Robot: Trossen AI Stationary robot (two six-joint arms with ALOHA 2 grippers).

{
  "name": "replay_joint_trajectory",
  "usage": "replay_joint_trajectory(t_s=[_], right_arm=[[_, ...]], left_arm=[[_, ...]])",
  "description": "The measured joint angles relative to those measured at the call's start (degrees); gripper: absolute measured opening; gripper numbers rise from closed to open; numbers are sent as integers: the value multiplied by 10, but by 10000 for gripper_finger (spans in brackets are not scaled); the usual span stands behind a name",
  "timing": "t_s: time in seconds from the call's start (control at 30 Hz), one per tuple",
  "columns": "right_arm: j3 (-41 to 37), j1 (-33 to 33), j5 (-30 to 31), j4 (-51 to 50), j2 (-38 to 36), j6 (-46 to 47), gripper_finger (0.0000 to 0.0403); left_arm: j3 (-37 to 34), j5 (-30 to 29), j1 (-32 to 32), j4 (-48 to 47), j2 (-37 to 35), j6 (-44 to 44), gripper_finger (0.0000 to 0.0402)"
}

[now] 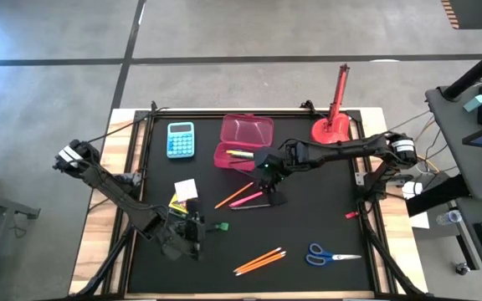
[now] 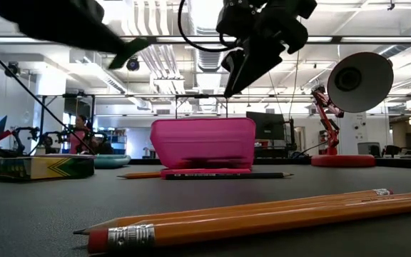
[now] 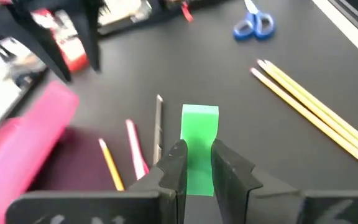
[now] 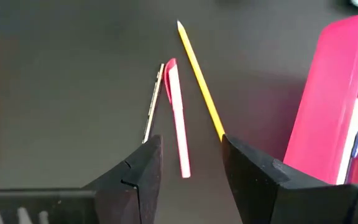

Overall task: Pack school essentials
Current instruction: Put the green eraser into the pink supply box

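My left gripper [image 3: 197,149] is near the table's front left [image 1: 206,227], shut on a small flat green piece [image 3: 199,124]. My right gripper [image 4: 190,142] hangs open above the middle of the black mat [image 1: 273,194]. Under it lie a pink pen [image 4: 178,118], an orange pencil [image 4: 199,81] and a thin dark pencil [image 4: 153,102], all flat on the mat. The open pink case [image 1: 243,142] stands just beyond them, with a pen inside [image 4: 352,137]. Three orange pencils [image 1: 259,261], blue-handled scissors [image 1: 329,255] and a white-and-yellow pack [image 1: 182,192] also lie on the mat. My left gripper pinches the green piece by its near end [image 3: 197,177] between the two fingers. The fingers slant slightly downward and point toward the table's right. The rest of the piece sticks out flat beyond the fingertips and looks clear of the mat.
A light-blue calculator [image 1: 180,140] lies at the far left of the mat. A red desk lamp [image 1: 335,125] stands at the far right, and a small red bit [image 1: 351,215] lies near the right edge. In the low view the three orange pencils [image 2: 262,214] lie closest to the front edge.
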Motion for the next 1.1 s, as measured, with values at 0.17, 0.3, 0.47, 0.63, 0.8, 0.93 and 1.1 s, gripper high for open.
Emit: replay_joint_trajectory(t_s=[0.17, 0.3, 0.47, 0.63, 0.8, 0.93, 1.1], right_arm=[[0, 3, 0, 0, 0, -21, 142], [0, 3, 0, -3, -1, -22, 133], [0, 3, 1, -19, -8, -23, 128], [0, -1, 1, -46, -23, -27, 129], [-7, -5, 1, -55, -45, -27, 128], [-24, -7, 2, -49, -63, -25, 128], [-57, -8, 1, -46, -87, -16, 129]], left_arm=[[0, -13, 46, 66, 0, 78, 42], [0, -34, 104, 84, 0, 100, 42], [0, -37, 196, 88, 0, 100, 42], [0, -24, 292, 88, 0, 99, 42], [0, 91, 391, 86, 4, 69, 42], [0, 173, 457, 87, 6, 11, 42], [-4, 230, 486, 56, 6, -20, 42]])
